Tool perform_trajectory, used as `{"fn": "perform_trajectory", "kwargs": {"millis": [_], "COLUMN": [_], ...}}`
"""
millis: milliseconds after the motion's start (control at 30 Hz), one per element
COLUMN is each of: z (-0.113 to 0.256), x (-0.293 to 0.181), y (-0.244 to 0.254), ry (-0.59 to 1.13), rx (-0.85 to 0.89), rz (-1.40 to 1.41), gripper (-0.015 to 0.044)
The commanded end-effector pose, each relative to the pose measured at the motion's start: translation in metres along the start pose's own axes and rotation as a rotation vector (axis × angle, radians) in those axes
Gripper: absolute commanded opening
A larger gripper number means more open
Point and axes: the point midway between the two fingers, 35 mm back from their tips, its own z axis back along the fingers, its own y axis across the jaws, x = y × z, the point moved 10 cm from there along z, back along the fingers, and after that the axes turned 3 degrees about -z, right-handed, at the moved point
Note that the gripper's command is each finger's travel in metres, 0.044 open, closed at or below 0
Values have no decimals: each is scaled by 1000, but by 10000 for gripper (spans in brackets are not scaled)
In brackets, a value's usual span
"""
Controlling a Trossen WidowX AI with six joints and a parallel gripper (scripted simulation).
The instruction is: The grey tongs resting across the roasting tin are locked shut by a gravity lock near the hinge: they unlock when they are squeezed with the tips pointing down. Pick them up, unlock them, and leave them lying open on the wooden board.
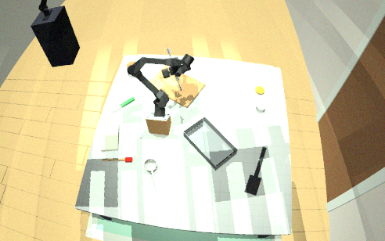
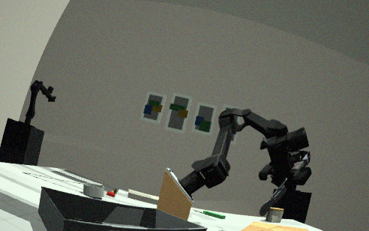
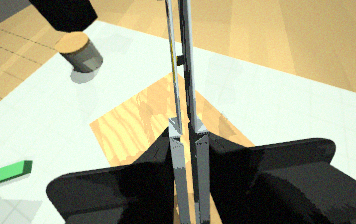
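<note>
Roasting tin [image 1: 226, 160] [image 2: 94, 210], dark-walled, right of centre in the top view; pale bottom showing inside. Ladle [image 1: 145, 166] [image 2: 93, 190], round-bowled, lower left of centre there; interior pale (detail washed out). Canister [image 2: 274, 214] [image 3: 87, 57], brown-topped, upper left of the wrist view; contents hidden. Grey tongs [image 1: 178, 83] [image 2: 279, 193] [image 3: 188, 75], their long arms close together, above the wooden board [image 1: 189, 91] [image 2: 275, 226] [image 3: 130, 120], upper middle of the top view; gripper [image 1: 174, 72] [image 2: 283, 182] [image 3: 180, 129], clamped on the tongs; lock state cannot be told.
</note>
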Motion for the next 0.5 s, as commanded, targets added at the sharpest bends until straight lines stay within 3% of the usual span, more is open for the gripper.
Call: {"fn": "perform_trajectory", "kwargs": {"millis": [0,467], "z": [-5,-25], "x": [11,41], "y": [-3,-4], "ry": [51,313], "rx": [3,2], "rz": [-15,-72], "gripper": [-150,-150]}}
